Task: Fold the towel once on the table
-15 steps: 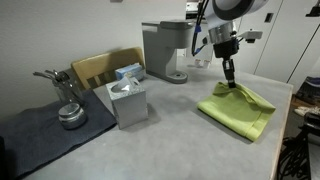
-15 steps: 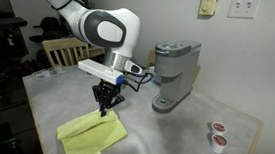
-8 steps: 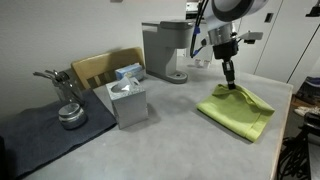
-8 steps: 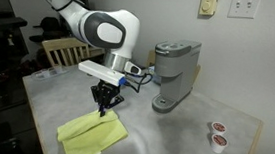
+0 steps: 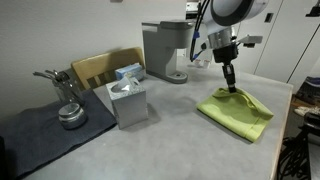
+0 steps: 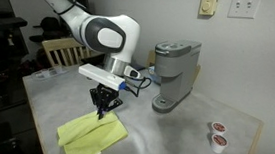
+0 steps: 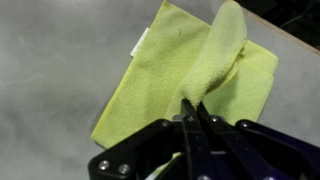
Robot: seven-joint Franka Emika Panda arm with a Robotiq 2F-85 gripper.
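The yellow-green towel [image 5: 238,111] lies on the light-grey table [image 5: 160,145] near its right side; it also shows in an exterior view [image 6: 92,137] and in the wrist view [image 7: 170,70]. My gripper [image 5: 232,86] is shut on a raised fold of the towel's far edge and holds that part lifted above the rest of the cloth. In the wrist view the shut fingers [image 7: 192,108] pinch a strip of towel that rises from the flat part. It also shows from above the towel in an exterior view [image 6: 101,110].
A grey tissue box [image 5: 127,101], a coffee machine [image 5: 163,50] and a wooden chair back [image 5: 97,67] stand behind. A dark mat [image 5: 40,130] holds a metal pot [image 5: 71,115]. Two small cups [image 6: 216,134] sit by the table's corner.
The gripper has lowered slightly with the pinched towel edge; otherwise nothing has visibly moved.
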